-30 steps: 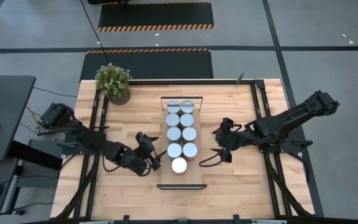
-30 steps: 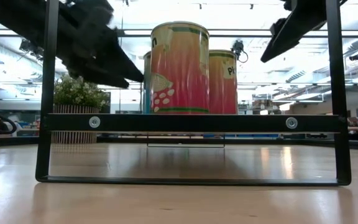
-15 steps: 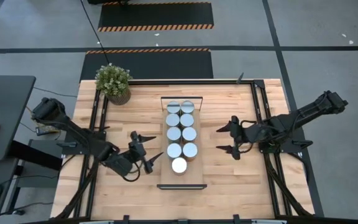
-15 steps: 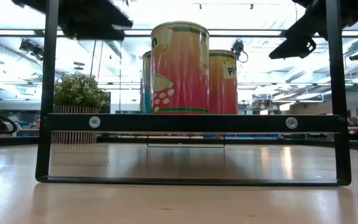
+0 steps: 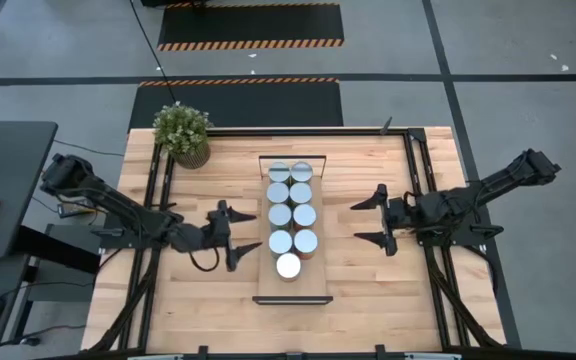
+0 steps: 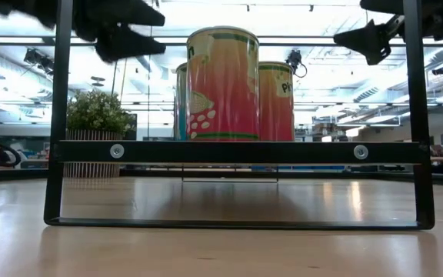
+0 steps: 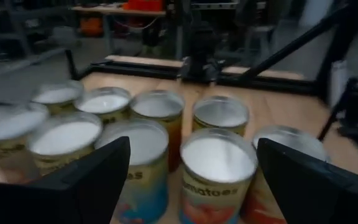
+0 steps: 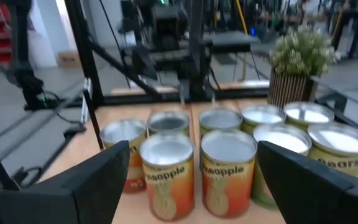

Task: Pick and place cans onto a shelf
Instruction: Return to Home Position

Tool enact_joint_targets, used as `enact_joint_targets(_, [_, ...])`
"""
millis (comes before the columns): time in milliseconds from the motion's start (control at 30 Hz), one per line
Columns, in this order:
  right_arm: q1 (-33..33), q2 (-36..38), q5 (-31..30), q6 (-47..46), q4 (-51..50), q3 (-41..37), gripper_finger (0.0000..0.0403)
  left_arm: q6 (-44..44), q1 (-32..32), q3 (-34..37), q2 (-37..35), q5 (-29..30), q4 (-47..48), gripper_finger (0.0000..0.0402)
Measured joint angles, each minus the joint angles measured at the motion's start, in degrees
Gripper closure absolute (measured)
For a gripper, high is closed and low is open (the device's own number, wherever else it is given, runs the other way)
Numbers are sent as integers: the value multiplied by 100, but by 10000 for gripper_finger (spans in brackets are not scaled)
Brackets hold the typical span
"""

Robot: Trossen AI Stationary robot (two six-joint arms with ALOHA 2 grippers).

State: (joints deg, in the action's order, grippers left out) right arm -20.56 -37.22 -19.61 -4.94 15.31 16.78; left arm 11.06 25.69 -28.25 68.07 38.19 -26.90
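Observation:
Several cans (image 5: pixel 291 218) with silver tops stand upright in two rows on the shelf (image 5: pixel 310 286), a light-wood board with dark end frames in the middle of the table. They also show in the low view (image 6: pixel 221 85) and in both wrist views (image 7: pixel 219 158) (image 8: pixel 229 158). My left gripper (image 5: pixel 253 230) (image 7: pixel 192 146) hangs open and about level on the left of the cans, clear of them. My right gripper (image 5: pixel 356 222) (image 8: pixel 193 146) hangs open and level on their right, also clear. In the low view both grippers (image 6: pixel 141 35) (image 6: pixel 356 37) hang about level with the can tops.
A potted green plant (image 5: pixel 182 132) stands at the table's far left corner. Dark metal frame rails (image 5: pixel 158 200) (image 5: pixel 418 180) run along the table on both sides. Bare wood lies between each gripper and the table's near edge (image 5: pixel 288 335).
Both grippers have drawn back from the cans, staying open. My left gripper has risen and tipped up toward level, its arm pulling toward the table's left edge. My right gripper has gone toward the right edge and tipped up from slanting down to level. The cans have kept still.

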Motion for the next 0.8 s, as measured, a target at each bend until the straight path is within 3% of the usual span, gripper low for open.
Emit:
enact_joint_targets(133, [16, 165, 15, 94, 533, -412, 44, -10, -252, 826, -99, -466, -1132, 44])
enact_joint_targets(400, [177, 669, 190, 250, 964, -1041, 44, -294, -345, 2396, -1502, -506, -2852, 44])
enact_joint_targets(567, [302, 1071, 299, 426, 1086, -1357, 44, -311, -345, 2773, -2481, -508, -2474, 44])
enact_joint_targets(800, [378, 1783, 375, 393, 998, -1643, 44, -720, -314, 2743, -3763, -504, -853, 44])
